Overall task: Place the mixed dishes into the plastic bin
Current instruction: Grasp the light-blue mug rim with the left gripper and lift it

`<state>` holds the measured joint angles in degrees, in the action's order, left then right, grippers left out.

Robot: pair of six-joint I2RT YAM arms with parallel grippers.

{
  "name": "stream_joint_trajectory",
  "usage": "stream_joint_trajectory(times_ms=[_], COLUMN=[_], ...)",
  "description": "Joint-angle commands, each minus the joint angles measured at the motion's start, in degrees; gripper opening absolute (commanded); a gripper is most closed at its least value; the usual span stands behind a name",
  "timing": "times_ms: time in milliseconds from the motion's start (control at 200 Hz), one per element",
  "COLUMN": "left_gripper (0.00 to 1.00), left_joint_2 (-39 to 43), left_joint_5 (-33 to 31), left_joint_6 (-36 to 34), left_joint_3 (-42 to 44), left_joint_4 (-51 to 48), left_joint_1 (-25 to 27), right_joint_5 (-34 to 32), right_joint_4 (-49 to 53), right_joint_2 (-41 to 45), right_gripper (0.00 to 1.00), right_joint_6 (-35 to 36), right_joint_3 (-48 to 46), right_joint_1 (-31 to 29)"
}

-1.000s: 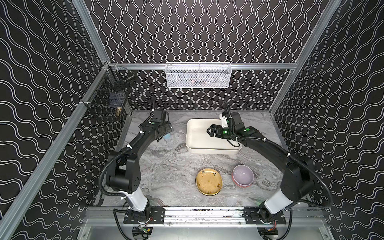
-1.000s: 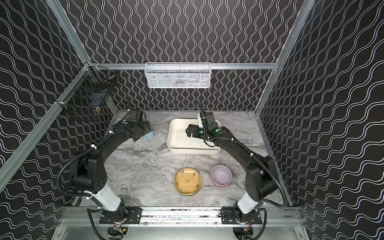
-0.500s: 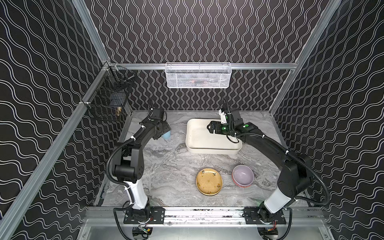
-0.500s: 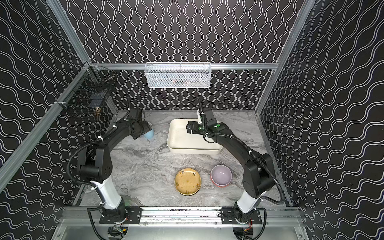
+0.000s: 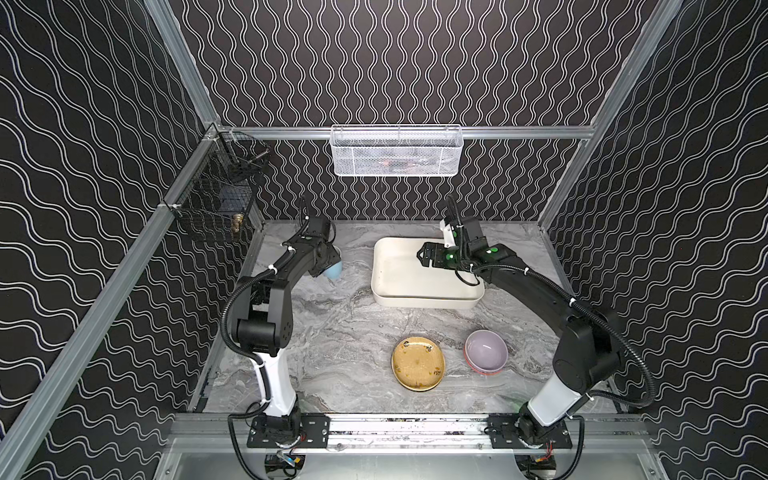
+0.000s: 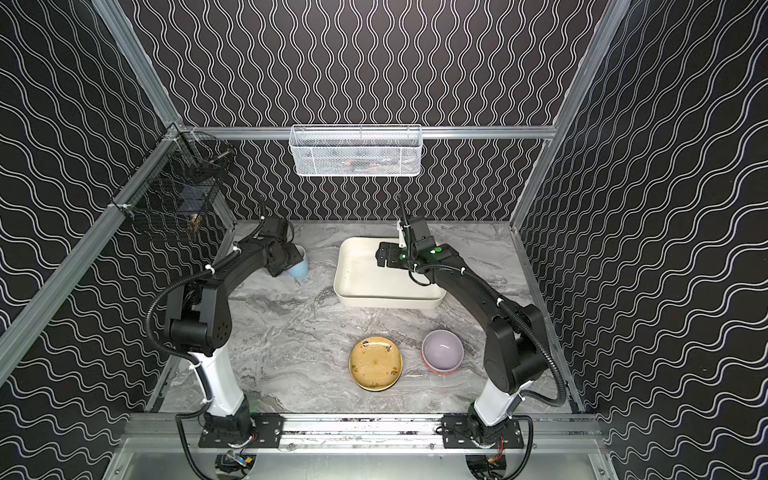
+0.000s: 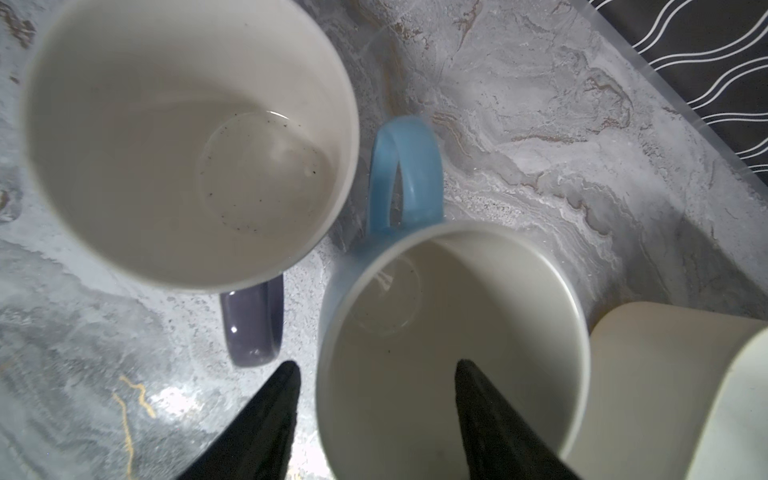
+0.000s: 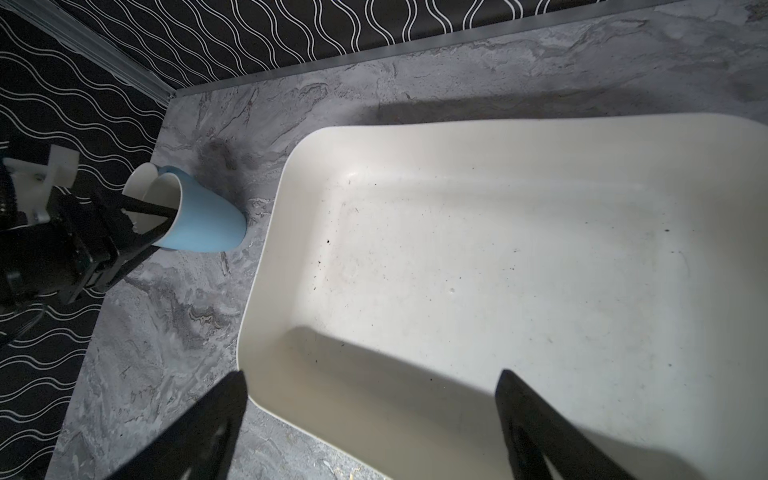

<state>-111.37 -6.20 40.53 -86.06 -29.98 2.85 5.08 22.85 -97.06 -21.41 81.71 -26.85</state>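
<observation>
Two mugs back left: light-blue ceramic mug, white inside, just beside lilac ceramic mug. Left gripper astride the blue rim, one finger inside, one outside, jaws apart, nothing pinched. Strip of grey marble tabletop between mug and shallow cream-white plastic bin, only dark specks on its floor. Right gripper spread wide above the bin, empty.

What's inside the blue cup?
One black jaw of the left gripper dips inside the light-blue mug; the other is outside its wall. Otherwise there is only the white inside, with a few dark specks. The jaw covers part of it.
</observation>
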Motion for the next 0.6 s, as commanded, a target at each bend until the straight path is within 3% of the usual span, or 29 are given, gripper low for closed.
stream_joint_trajectory(times_ms=[0, 145, 410, 485, 561, 596], left_gripper=[0.55, 0.34, 0.24, 0.14, 0.13, 0.08], left_joint_2=[-0.4, -1.36, -1.35, -1.31, -0.88, -0.67], left_joint_5=[0.57, 1.04, 3.42, 4.2, 4.85, 5.11], left_joint_6=[0.15, -0.44, -1.98, -2.56, -3.07, -3.36], left_joint_3=[-0.67, -1.78, -1.71, -1.65, -1.72, -1.72], left_joint_4=[-0.61, -1.69, -2.34, -2.7, -3.11, -3.25], left_joint_1=[-0.13, -0.13, -0.13, -0.12, -0.04, 0.05], right_joint_5=[-0.32, 0.56, 0.18, 0.59, 1.08, 1.2], right_joint_4=[0.4, 0.22, 0.5, 0.44, 0.1, 0.01], right_joint_2=[-0.23, -0.25, -0.45, -0.09, 0.42, 0.65], right_gripper=[0.95, 0.95, 0.96, 0.96, 0.96, 0.96], right_joint_6=[0.69, 0.41, 0.23, 0.1, -0.06, -0.19], right_joint_3=[-0.1, -0.38, -0.51, -0.8, -1.22, -1.42], right_joint_1=[0.29, 0.86, 1.47, 1.47, 1.45, 1.49])
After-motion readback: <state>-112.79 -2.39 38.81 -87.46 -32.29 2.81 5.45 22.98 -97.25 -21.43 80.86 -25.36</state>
